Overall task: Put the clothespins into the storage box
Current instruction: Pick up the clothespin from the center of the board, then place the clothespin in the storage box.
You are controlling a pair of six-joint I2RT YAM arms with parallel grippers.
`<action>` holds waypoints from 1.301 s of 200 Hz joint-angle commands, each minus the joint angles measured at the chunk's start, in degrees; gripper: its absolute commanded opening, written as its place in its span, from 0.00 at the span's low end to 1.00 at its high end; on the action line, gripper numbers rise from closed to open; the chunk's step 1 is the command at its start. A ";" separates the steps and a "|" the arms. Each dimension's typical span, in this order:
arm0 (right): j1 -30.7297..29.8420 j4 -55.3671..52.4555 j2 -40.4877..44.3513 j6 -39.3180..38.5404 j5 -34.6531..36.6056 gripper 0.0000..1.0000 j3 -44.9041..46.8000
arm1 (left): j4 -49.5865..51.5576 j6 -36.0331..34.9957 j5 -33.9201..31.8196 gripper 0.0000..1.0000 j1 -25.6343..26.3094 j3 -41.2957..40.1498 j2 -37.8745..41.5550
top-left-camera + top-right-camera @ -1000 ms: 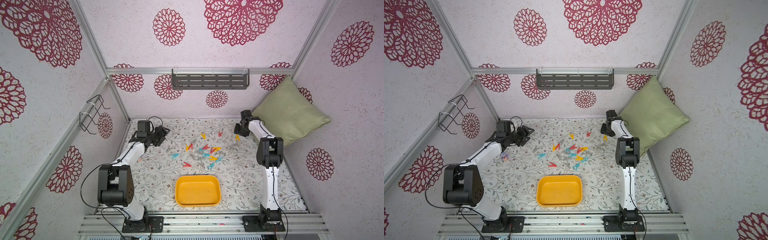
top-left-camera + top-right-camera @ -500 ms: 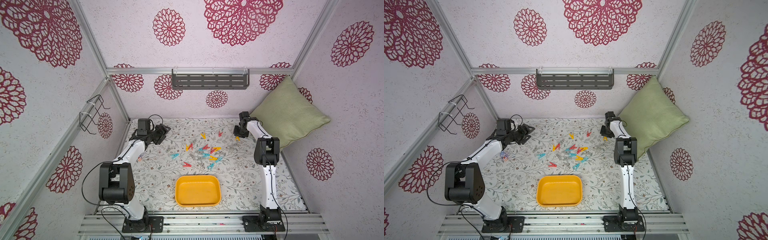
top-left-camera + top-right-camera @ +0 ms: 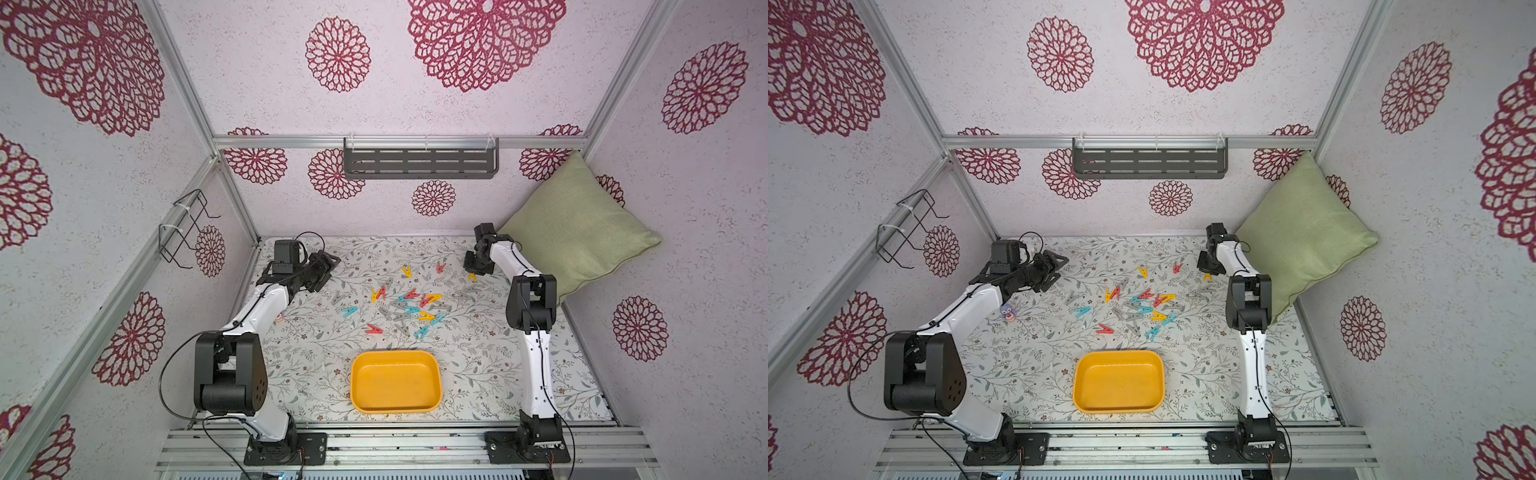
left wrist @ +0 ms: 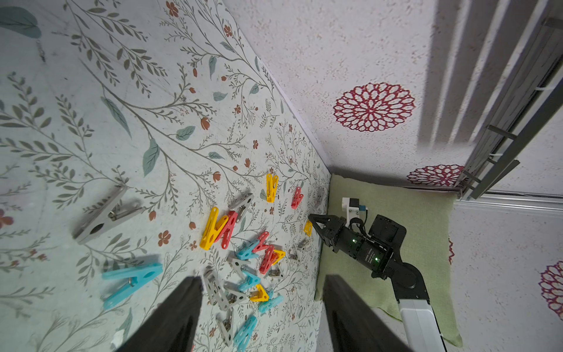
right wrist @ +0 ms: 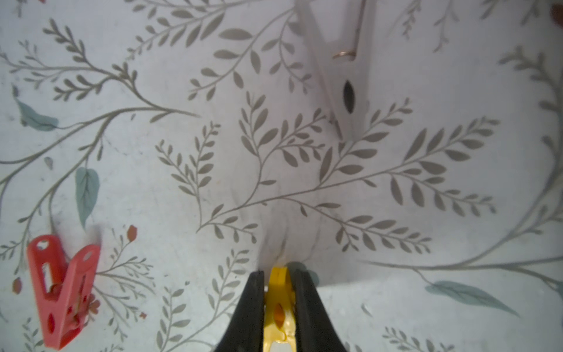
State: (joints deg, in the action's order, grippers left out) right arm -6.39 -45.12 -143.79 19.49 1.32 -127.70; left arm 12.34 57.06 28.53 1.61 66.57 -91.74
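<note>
Right wrist: right pincer clenched on yellow clothespin; pin wedged between its tips.

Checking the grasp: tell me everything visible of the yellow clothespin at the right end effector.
The yellow clothespin is plastic with an oval hole in its side. It is pinched edge-on between the black fingers of the right end effector, tip poking past them toward the floral mat. Contact with the mat is unclear.
</note>
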 commanded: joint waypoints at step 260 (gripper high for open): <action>-45.88 14.37 58.03 -3.45 -17.07 0.09 63.95 | 23.55 7.72 -18.23 0.73 5.74 -21.70 29.93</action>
State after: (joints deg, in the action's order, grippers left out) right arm -51.68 -32.62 -86.19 16.51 -16.47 -65.14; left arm 35.29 63.33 11.88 6.24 45.58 -62.70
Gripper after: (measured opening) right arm 0.187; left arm 0.733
